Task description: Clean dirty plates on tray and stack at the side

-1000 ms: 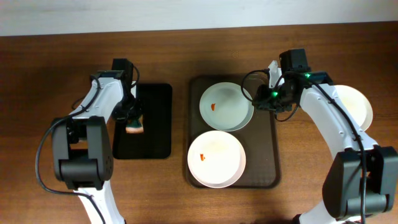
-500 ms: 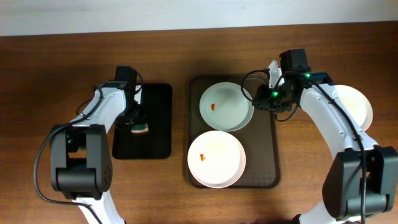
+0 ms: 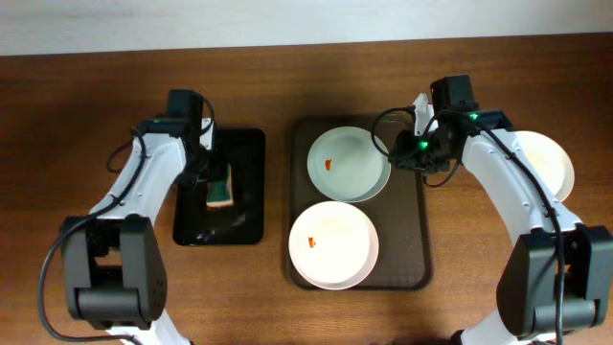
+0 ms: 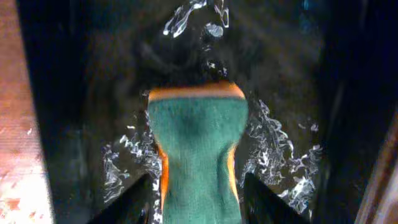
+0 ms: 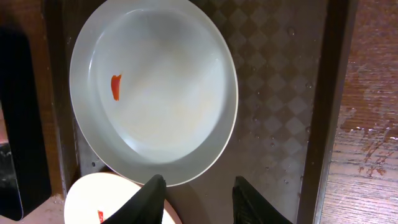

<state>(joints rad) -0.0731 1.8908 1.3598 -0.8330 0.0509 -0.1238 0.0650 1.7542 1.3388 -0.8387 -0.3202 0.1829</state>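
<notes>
"So, which arm is sitting nearer the dirty ones?"

"The right tool is hovering spread and empty over the far plate's rim on the brown tray, with the near plate just beside it. The left tool is part open above the sponge on the wet black tray, so both plates are lying off to its right."

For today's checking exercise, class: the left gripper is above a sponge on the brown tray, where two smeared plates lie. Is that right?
Not quite. The left gripper is above the sponge on the black tray, not the brown tray, as the overhead view shows. The two smeared plates do lie on the brown tray.
</notes>
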